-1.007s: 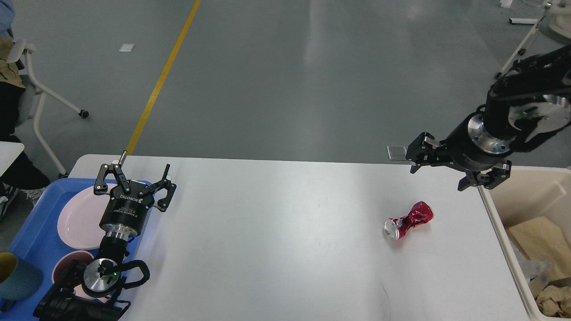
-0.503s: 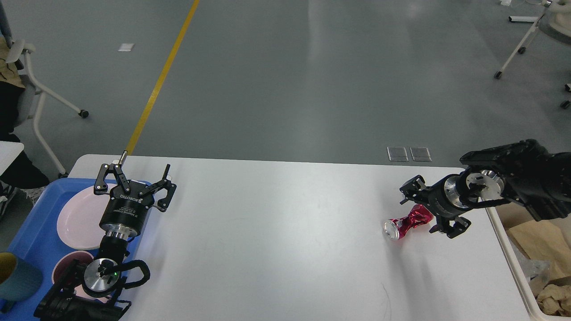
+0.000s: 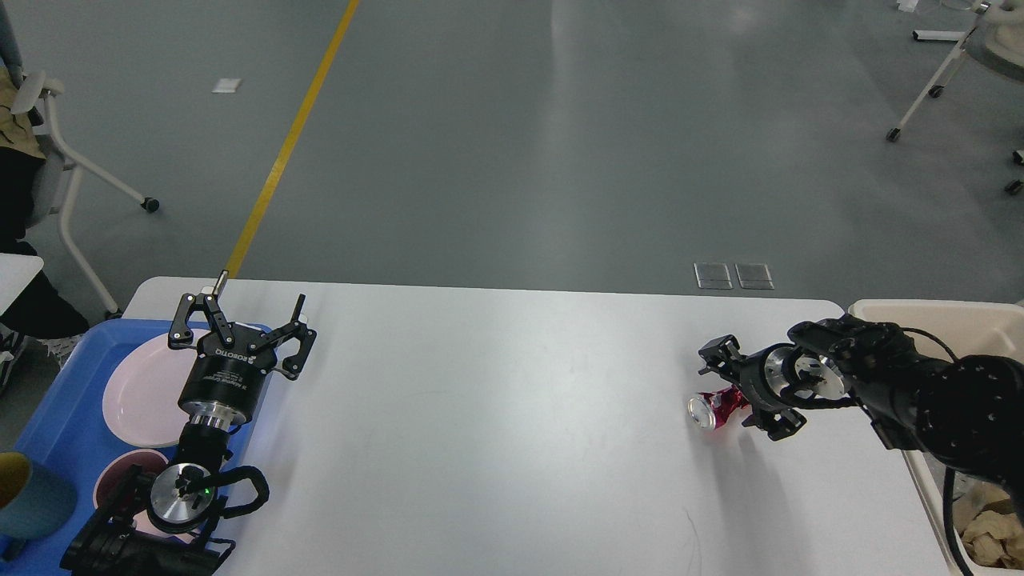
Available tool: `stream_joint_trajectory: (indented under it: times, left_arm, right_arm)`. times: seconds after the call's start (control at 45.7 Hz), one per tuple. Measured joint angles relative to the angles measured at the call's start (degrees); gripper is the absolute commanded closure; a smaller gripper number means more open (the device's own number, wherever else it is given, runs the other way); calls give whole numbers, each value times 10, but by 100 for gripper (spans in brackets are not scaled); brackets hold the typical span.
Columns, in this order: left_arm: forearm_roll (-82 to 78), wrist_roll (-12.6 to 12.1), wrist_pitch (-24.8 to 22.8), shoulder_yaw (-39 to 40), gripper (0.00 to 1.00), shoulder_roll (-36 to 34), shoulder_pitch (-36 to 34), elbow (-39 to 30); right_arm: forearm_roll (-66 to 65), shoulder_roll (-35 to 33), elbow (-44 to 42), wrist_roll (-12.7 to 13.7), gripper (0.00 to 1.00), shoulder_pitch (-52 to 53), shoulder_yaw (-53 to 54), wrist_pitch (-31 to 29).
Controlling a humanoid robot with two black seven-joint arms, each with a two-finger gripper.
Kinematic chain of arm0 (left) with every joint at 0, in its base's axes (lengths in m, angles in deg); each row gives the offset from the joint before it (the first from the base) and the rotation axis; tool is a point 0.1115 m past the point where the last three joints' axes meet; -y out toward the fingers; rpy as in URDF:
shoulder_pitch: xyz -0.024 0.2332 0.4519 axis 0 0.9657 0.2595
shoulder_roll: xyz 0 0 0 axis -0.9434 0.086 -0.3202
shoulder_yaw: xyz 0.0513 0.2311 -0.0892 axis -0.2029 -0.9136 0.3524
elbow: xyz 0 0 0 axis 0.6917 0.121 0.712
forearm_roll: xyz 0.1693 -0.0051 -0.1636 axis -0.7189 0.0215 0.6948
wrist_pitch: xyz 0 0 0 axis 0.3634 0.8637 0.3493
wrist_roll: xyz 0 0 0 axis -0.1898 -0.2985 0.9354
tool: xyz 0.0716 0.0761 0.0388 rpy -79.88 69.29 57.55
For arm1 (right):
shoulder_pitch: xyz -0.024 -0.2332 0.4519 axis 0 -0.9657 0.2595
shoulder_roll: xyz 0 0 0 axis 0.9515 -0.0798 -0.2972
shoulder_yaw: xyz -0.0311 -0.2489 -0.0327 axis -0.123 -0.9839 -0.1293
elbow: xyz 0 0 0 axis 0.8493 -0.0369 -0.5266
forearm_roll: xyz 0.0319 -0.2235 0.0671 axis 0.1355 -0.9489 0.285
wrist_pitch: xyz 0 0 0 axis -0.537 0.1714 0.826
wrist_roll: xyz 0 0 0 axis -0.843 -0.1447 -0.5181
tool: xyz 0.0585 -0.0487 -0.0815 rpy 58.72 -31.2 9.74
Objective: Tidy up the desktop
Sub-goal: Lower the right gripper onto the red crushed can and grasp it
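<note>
The white desktop [image 3: 496, 424] fills the lower half of the head view. A crushed red can [image 3: 714, 405] with a silver end lies on its side at the right. My right gripper [image 3: 738, 392] is low over the desktop, open, one finger on each side of the can's right part, which it partly hides. I cannot tell whether the fingers touch the can. My left gripper [image 3: 240, 324] is open and empty at the left edge of the desktop, over the rim of the blue tray [image 3: 64, 416].
The blue tray holds a pink plate [image 3: 136, 392], a pink bowl [image 3: 116, 480] and a blue cup [image 3: 32, 500]. A beige bin [image 3: 936, 316] with crumpled paper [image 3: 992, 532] stands at the desktop's right edge. A chair [image 3: 56, 160] stands on the floor at far left.
My right arm has come down from above the bin's edge and moved left, bringing its open gripper around the red can. The left arm has not moved.
</note>
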Motion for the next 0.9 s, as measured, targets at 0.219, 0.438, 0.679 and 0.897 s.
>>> stream_joint_trajectory:
  times: [0.219, 0.438, 0.679, 0.897]
  left_arm:
    - [0, 0, 0, 0, 4, 0, 0, 0]
    - [0, 0, 0, 0, 4, 0, 0, 0]
    - [0, 0, 0, 0, 4, 0, 0, 0]
    - [0, 0, 0, 0, 4, 0, 0, 0]
  right_arm:
    - [1, 9, -28, -1, 22, -25, 1, 15]
    - [2, 10, -29, -1, 77, -26, 19, 20]
    - [2, 10, -29, -1, 100, -29, 22, 21]
    - [1, 11, -23, 0, 100, -34, 22, 22]
